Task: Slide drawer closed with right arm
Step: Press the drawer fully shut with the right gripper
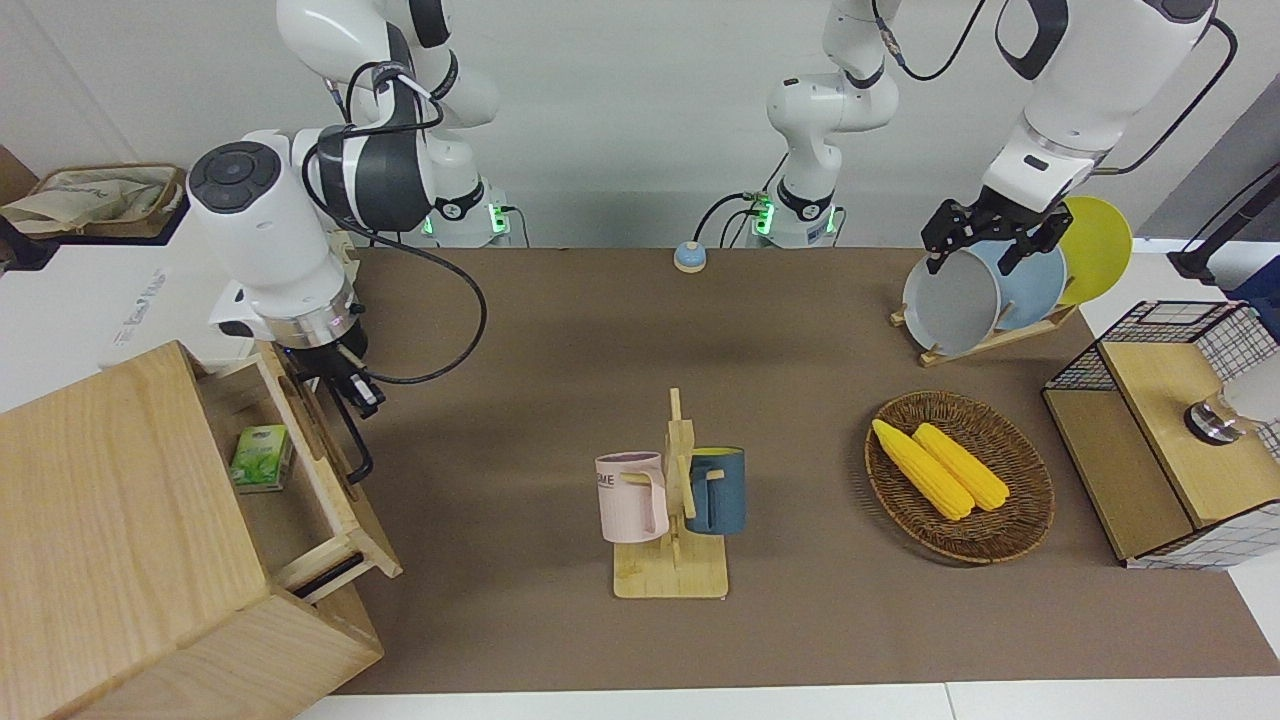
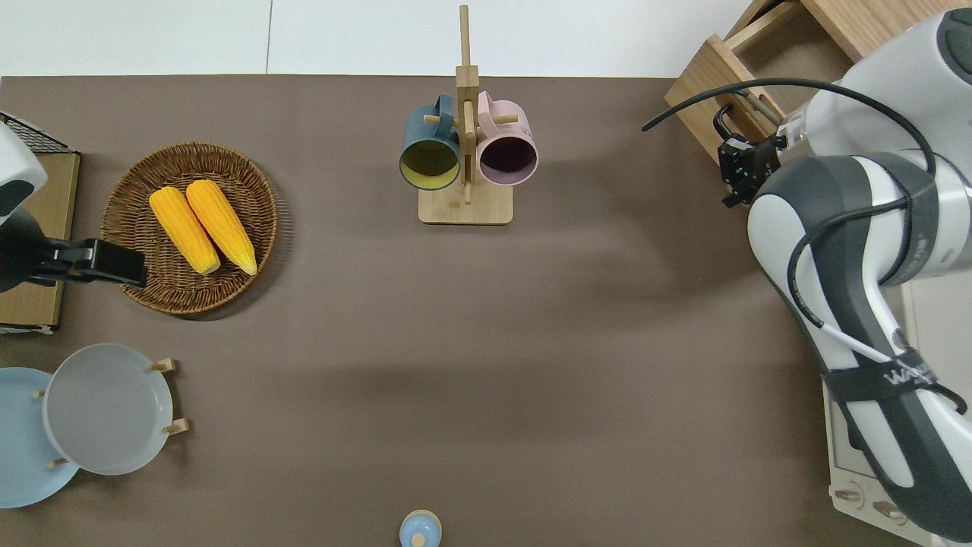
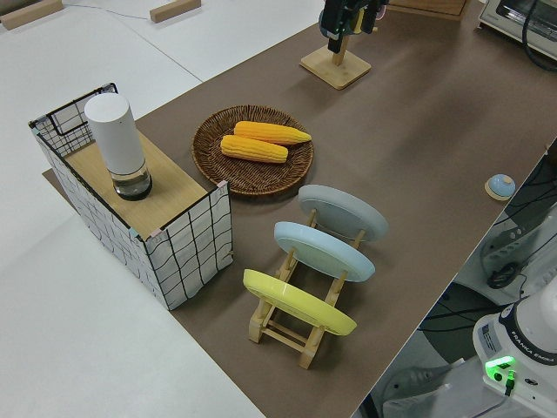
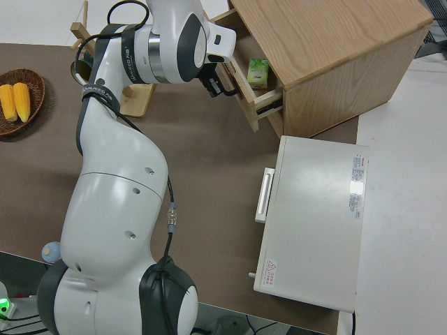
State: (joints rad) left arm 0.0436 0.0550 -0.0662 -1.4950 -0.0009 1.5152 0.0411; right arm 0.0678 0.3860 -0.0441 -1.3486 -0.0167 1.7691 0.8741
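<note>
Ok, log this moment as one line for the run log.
step: closing drawer | right gripper: at the handle | drawer: partly open, green box inside | left arm: parked

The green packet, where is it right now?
In the front view the green packet lies inside the partly open drawer of the wooden cabinet at the right arm's end of the table, close to the right gripper.

Two corn cobs lie in one wicker basket. Three plates stand in one wooden rack: one grey, one light blue, one yellow. Two mugs, one pink and one dark blue, hang on one wooden mug tree. One green carton lies in one drawer. One white cylinder stands on one wire-and-wood box. One small blue knob-like object sits on the surface. One white toaster oven stands beside one wooden cabinet.
</note>
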